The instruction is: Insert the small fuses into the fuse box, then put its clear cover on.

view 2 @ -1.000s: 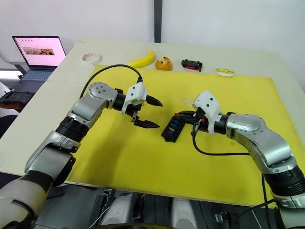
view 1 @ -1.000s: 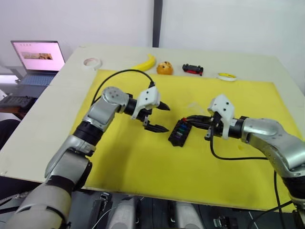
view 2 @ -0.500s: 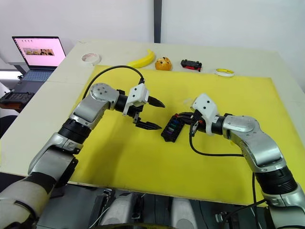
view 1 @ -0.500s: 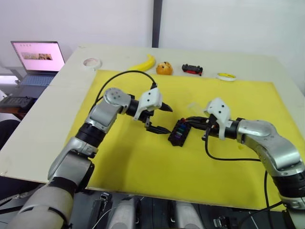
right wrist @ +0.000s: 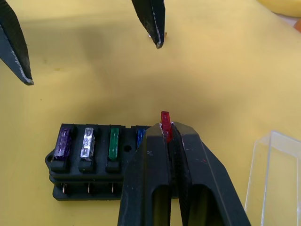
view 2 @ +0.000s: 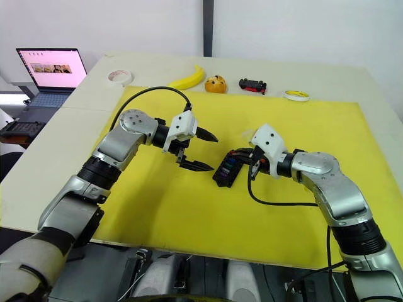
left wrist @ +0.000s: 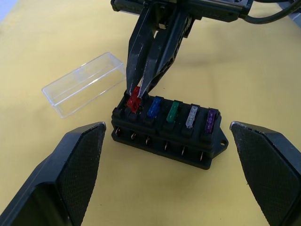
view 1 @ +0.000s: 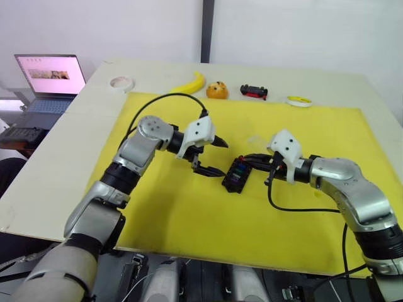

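Right hand [left wrist: 138, 94], pinched shut on the small red plastic fuse [left wrist: 134, 100], should press it straight down into the black rectangular fuse box's [left wrist: 164, 136] end slot.

Your left gripper [view 1: 211, 157] is hovering with fingers spread wide; your right gripper [left wrist: 141, 89] is pinching closed, arm reaching inward.

Even, bright light is falling from above, casting soft shadows on the yellow mat [view 1: 189, 214] under both arms. The laptop screen [view 1: 51, 73] beyond the mat's corner is glowing washed-out. Just beside the clear cover [left wrist: 84, 84], the mat is staying sharp and glare-free.
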`<action>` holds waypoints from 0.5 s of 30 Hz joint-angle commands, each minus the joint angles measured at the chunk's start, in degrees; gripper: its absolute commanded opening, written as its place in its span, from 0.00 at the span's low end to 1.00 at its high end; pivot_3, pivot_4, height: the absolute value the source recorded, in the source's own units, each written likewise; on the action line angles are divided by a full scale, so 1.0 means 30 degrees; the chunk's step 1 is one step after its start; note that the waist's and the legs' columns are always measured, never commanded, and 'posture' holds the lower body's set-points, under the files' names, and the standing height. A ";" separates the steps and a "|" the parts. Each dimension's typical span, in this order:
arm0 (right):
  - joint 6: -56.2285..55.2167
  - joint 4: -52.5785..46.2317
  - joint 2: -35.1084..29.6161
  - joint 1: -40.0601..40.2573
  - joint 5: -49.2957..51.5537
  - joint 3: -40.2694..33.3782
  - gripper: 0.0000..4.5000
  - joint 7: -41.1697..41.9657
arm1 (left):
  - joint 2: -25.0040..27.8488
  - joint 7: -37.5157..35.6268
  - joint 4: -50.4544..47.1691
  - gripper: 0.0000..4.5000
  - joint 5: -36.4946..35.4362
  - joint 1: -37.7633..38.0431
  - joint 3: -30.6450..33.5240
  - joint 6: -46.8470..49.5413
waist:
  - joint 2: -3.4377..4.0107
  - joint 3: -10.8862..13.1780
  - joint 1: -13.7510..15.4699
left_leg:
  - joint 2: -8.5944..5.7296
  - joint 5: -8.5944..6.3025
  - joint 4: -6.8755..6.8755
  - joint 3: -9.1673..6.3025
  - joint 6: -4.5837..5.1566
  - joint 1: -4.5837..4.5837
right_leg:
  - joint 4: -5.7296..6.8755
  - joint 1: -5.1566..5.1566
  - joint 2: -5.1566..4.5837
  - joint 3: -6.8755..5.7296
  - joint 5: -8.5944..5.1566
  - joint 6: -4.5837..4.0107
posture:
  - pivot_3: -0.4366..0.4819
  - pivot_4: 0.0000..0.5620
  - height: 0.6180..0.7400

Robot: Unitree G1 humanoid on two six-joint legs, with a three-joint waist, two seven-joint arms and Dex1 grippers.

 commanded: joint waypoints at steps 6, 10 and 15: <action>-0.0242 -0.0225 -0.0015 -0.0172 -0.0308 -0.0369 0.00 0.0394 | -0.0119 -0.0025 -0.0488 0.99 0.0063 -0.0077 0.0449 -0.0056 | 0.0001 0.0000 -0.0003 | 0.0000 0.0002 0.0000 0.0000 -0.0004 0.0001 | 0.0003 0.0000 0.0002 0.0000 0.0000 0.0000 | 0.48 0.27 1.00; -0.0433 -0.0068 0.0135 -0.0092 -0.0592 -0.0199 0.00 0.0385 | -0.0164 0.0000 -0.0430 0.99 0.0090 -0.0075 0.0438 -0.0105 | 0.0001 -0.0001 -0.0003 | 0.0000 0.0003 0.0002 0.0001 -0.0006 0.0001 | 0.0006 0.0000 0.0002 0.0000 0.0000 0.0000 | 0.48 0.27 1.00; -0.0696 0.0254 0.0301 -0.0060 -0.0982 -0.0130 0.00 0.0415 | -0.0198 0.0022 -0.0449 0.99 0.0105 -0.0103 0.0437 -0.0091 | 0.0001 -0.0001 -0.0003 | -0.0001 0.0004 0.0003 0.0001 -0.0007 0.0001 | 0.0009 0.0000 0.0004 0.0000 0.0000 0.0000 | 0.48 0.27 1.00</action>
